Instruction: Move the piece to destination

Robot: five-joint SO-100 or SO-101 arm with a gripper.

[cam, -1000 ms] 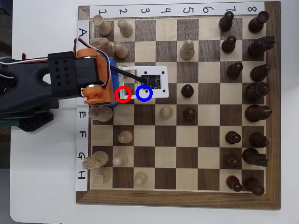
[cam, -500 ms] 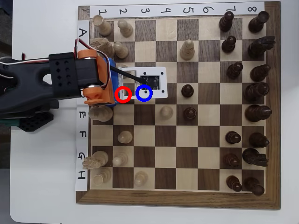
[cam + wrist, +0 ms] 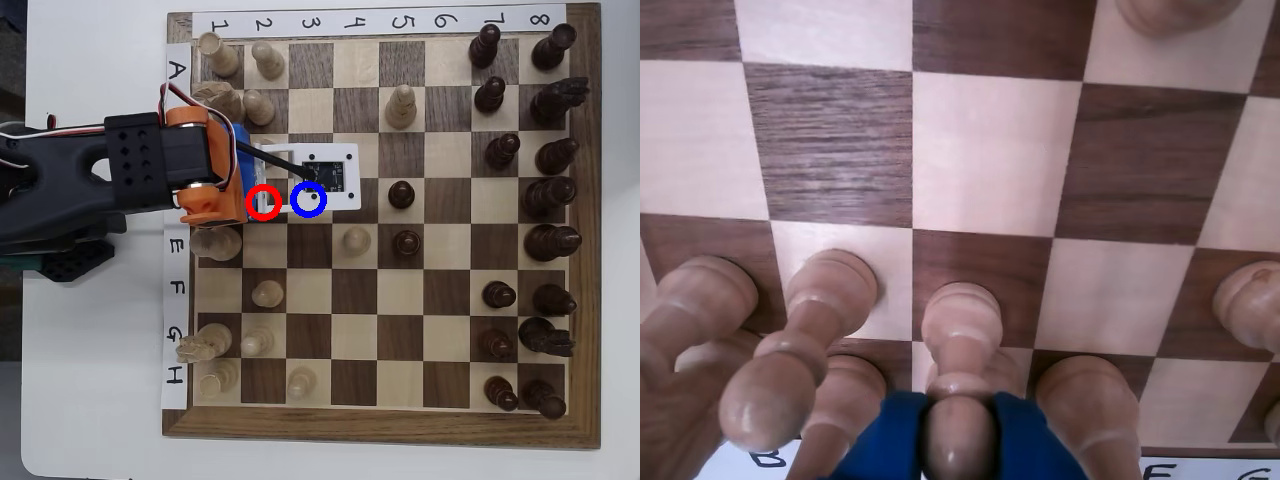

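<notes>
Nothing had moved since the earlier frames. The black-and-orange arm (image 3: 150,170) lay across the board's 9 o'clock edge. Blue-tipped gripper (image 3: 958,440) was clamped on the small cream wooden pawn (image 3: 958,445), beside the blue-ringed light square (image 3: 310,200).

1. Blue gripper (image 3: 958,440) fingers (image 3: 885,440) sit at the bottom edge, clamped on a pale pawn's (image 3: 958,440) round head.
2. More pale pawns (image 3: 825,300) line up alongside it.
3. Bare chessboard (image 3: 990,150) squares stretch out beyond.
</notes>
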